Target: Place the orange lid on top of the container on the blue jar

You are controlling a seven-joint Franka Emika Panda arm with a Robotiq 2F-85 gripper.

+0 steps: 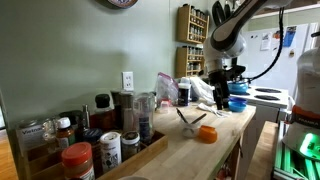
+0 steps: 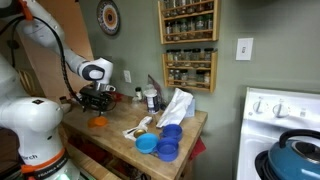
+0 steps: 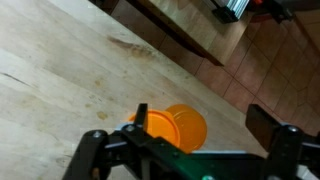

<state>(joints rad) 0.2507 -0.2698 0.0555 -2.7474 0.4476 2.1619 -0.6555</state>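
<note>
The orange lid (image 3: 182, 126) lies on the wooden counter near its edge; it also shows in both exterior views (image 1: 206, 133) (image 2: 98, 121). My gripper (image 3: 203, 125) is open and hangs above the lid without touching it. In the wrist view the lid sits between the fingers, close to the left one. The gripper also shows in both exterior views (image 1: 222, 88) (image 2: 95, 102). The blue jar (image 2: 170, 133) stands at the other end of the counter with two other open blue containers (image 2: 146, 144) beside it. The jar also shows in an exterior view (image 1: 237, 103).
The counter edge and a drop to the tiled floor (image 3: 280, 60) lie just past the lid. A white crumpled bag (image 2: 176, 105) and utensils lie mid-counter. Spice jars (image 1: 78, 158) and a wooden box crowd one end. A stove (image 2: 285, 125) stands beside the counter, and spice racks (image 2: 188, 40) hang on the wall.
</note>
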